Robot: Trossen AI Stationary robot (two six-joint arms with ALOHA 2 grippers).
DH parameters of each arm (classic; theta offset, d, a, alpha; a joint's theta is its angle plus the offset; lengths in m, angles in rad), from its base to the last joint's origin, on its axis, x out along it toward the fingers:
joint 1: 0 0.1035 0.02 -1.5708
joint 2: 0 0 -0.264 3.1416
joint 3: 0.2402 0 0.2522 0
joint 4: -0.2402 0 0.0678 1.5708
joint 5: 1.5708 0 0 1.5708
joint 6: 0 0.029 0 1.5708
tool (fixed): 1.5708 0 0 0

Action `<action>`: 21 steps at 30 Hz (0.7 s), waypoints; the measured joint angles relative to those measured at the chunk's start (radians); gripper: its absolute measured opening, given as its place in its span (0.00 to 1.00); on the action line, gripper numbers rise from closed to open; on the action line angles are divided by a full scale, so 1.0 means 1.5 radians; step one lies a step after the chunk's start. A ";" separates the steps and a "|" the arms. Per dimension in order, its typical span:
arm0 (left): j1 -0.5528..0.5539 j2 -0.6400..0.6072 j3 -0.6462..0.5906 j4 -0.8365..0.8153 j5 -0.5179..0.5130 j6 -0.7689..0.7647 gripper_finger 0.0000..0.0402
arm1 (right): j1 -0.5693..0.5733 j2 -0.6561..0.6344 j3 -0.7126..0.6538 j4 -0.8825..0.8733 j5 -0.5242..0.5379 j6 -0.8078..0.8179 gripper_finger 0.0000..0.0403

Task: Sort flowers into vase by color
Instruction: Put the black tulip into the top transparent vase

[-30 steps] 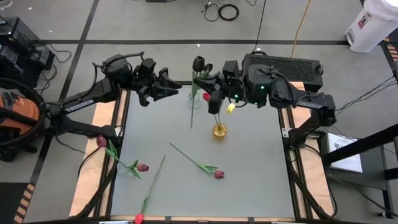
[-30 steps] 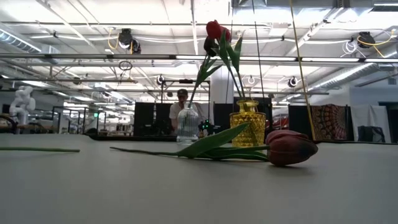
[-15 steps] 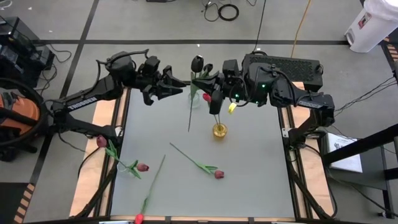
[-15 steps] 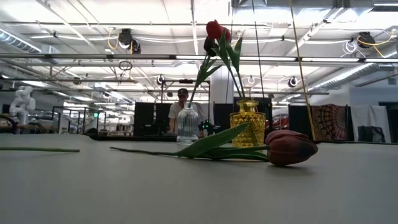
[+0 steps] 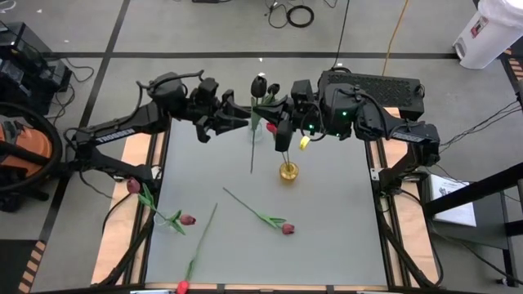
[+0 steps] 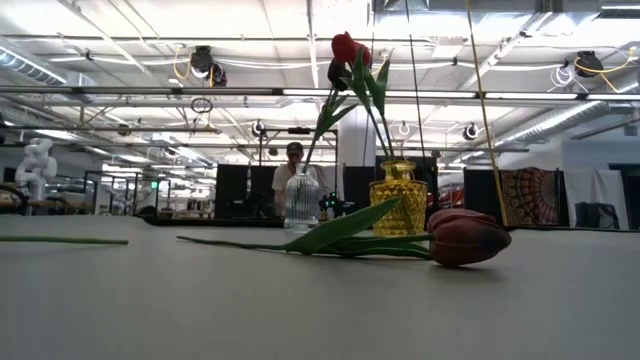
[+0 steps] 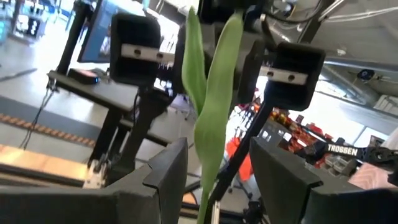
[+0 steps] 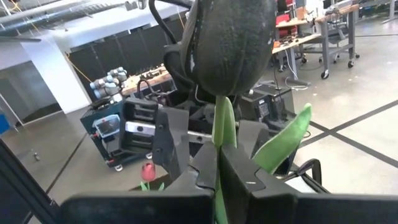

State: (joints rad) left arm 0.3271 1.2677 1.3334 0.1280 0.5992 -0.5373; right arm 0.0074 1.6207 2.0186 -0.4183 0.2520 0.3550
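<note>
Seven tulips point(image 5: 287, 228) show from above, with two vases: one yellow point(image 5: 288, 171), one clear point(image 6: 301, 201).

Table point(image 5: 327, 220): matt grey top, smooth; pale wood edges. Clear vase point(image 6: 301, 203): ribbed glass. Yellow vase point(image 6: 399, 197): glossy textured glass. Tulip point(image 6: 467, 236): dull sheen, probably fabric. Dark tulip point(image 8: 233, 43): finely grained, matt head. Arms point(image 5: 122, 135): matt black, likely plastic casing.
</note>
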 joint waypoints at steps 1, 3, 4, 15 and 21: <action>-0.002 0.001 0.000 0.007 -0.005 0.000 0.45 | 0.000 0.000 0.000 -0.004 0.000 0.000 0.00; -0.002 0.001 0.000 0.017 -0.008 0.000 0.45 | 0.000 0.000 0.000 -0.006 0.000 0.000 0.00; -0.002 0.001 0.000 0.018 -0.010 0.000 0.45 | 0.000 0.000 0.000 -0.009 0.000 0.000 0.00; -0.017 0.001 0.000 0.018 -0.055 0.009 0.45 | 0.000 0.000 0.000 -0.014 0.000 0.000 0.00; -0.032 0.001 0.000 0.019 -0.071 0.020 0.45 | 0.000 0.000 0.000 0.008 0.002 -0.003 0.00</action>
State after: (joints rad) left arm 0.2794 1.2697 1.3334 0.1558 0.4927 -0.5078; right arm 0.0078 1.6203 2.0183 -0.4071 0.2546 0.3505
